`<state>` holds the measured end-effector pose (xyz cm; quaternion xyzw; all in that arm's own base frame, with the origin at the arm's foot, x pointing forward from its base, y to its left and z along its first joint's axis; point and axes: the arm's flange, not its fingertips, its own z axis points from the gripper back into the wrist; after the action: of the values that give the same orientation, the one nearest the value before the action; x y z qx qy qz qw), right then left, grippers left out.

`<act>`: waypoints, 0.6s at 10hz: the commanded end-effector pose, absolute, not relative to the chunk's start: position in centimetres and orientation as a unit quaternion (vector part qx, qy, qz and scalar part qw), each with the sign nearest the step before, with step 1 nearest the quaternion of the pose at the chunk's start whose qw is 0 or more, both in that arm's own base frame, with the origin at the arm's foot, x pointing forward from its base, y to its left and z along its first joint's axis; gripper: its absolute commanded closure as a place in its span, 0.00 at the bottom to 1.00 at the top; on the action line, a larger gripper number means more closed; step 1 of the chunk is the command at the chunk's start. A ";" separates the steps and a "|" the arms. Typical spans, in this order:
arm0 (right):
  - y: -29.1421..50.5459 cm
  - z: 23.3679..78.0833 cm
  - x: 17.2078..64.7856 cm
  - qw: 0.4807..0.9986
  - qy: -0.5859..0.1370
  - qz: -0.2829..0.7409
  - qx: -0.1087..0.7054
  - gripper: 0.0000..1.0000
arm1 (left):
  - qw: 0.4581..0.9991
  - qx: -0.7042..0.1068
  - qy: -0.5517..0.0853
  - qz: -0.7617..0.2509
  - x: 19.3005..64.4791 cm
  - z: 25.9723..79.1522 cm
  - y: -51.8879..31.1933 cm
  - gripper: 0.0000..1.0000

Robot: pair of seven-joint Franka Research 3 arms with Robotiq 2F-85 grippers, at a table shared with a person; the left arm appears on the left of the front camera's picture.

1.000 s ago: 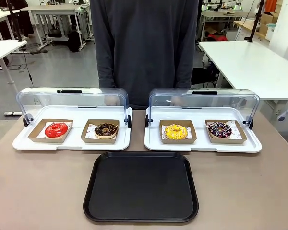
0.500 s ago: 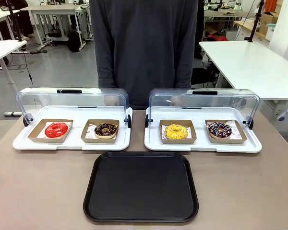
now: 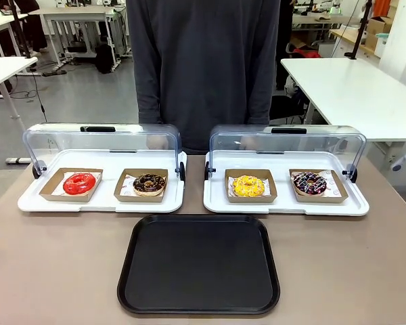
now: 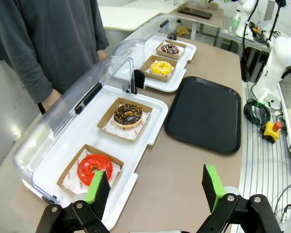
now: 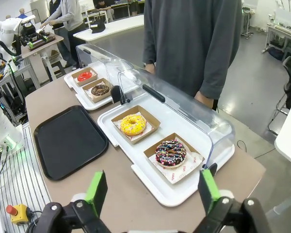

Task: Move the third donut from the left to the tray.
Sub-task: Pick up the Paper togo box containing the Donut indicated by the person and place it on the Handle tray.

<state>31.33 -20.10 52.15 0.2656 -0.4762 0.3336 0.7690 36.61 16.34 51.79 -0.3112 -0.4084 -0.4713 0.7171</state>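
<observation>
Third from the left – yellow donut (image 3: pixel 248 185) with orange sprinkles, flat in its brown cardboard holder (image 3: pixel 250 198), on the left half of the right white tray (image 3: pixel 284 208), in front of that tray's tipped-back clear lid (image 3: pixel 287 143). Just to its right on the same tray, a sprinkled chocolate donut (image 3: pixel 310 183) in a holder of its own, not touching. On the left white tray (image 3: pixel 101 205), a red donut (image 3: pixel 79 183) and a chocolate donut (image 3: pixel 149 183), with a second clear lid (image 3: pixel 101 141) tipped back the same way. Nearer than both white trays and centred between them, touching neither: black tray (image 3: pixel 198 264), flat on the brown desk (image 3: pixel 54 271). At the far edge, a person (image 3: pixel 203 68) in a dark grey top. Spread wide with nothing between the green pads, the left fingers (image 4: pixel 98 188), high over the left end of the desk near the red donut. Spread wide too and gripping nothing, the right fingers (image 5: pixel 208 190) – high over the right end, near the sprinkled chocolate donut
</observation>
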 end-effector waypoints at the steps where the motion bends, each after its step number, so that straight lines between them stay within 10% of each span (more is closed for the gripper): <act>1: -20.3 52.4 31.7 0.759 -0.489 0.339 0.263 0.00 | 0.712 -0.312 -0.411 -0.476 36.6 51.9 16.4 0.00; 6: -20.3 52.4 31.7 0.759 -0.489 0.339 0.263 0.00 | 0.712 -0.312 -0.411 -0.476 36.6 51.9 16.4 0.00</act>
<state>31.34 -20.09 52.16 0.2655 -0.4761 0.3338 0.7690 36.61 16.34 51.79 -0.3112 -0.4084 -0.4713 0.7171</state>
